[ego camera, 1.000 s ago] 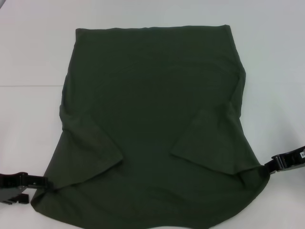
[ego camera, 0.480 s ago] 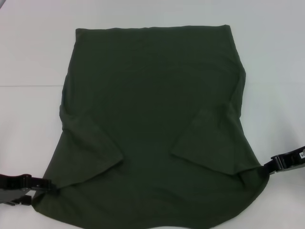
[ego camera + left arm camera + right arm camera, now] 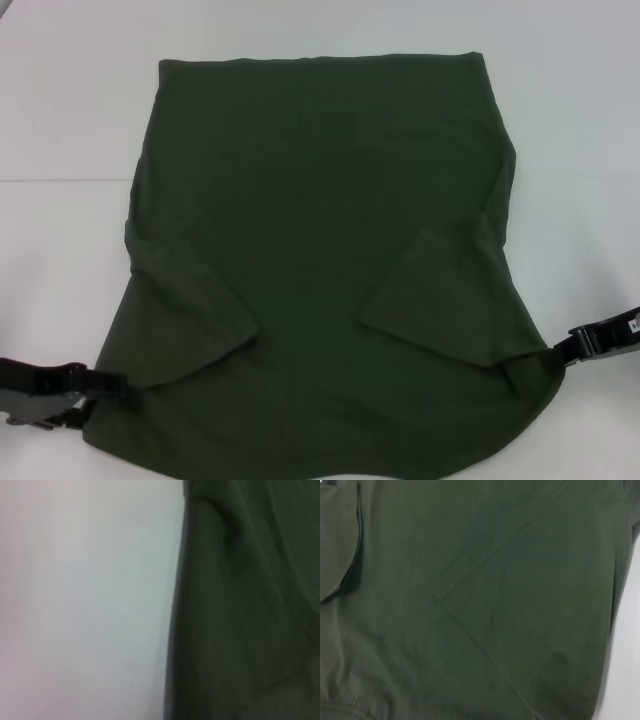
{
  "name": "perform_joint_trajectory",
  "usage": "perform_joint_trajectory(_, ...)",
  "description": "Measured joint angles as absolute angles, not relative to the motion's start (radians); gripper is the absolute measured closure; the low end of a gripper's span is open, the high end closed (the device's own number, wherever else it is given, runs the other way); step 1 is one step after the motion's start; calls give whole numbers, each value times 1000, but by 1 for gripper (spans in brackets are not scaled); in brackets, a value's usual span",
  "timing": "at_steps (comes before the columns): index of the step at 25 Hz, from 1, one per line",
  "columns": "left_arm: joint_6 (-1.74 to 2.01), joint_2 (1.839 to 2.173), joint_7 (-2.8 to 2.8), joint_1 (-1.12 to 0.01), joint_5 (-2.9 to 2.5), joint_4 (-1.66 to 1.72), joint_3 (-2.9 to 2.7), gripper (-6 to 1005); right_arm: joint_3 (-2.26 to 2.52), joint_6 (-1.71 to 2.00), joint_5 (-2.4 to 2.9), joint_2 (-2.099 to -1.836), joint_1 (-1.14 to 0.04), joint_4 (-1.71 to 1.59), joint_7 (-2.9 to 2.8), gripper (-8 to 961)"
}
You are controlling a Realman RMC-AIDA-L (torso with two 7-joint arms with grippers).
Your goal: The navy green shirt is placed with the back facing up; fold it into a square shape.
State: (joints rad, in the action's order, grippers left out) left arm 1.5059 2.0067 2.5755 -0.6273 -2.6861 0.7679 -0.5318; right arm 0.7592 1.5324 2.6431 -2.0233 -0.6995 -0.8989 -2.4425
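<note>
**Dark green shirt lies spread, both sleeves folded in, a gripper at each near corner**

The navy green shirt (image 3: 320, 260), a large plain dark olive short-sleeved T-shirt of soft matte fabric, lies flat on the white table (image 3: 570, 120), filling the middle of the head view. Both short sleeves are folded inward over the body, and its straight far edge lies away from the robot. Its near edge is cut off by the frame.

The black left gripper (image 3: 105, 385) touches the near-left corner, the black right gripper (image 3: 562, 350) the near-right corner. The right one pinches cloth; the left one stands spread, and whether it holds any cloth cannot be told. Both wrist views show only green fabric and white table.
</note>
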Motion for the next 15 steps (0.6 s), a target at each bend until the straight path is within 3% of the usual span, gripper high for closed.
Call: perform_joint_trajectory(15,1505,2007,2556,-642,-2668,751,-547,249,759,1533,2643,-2023,-699,-899,-2442,869)
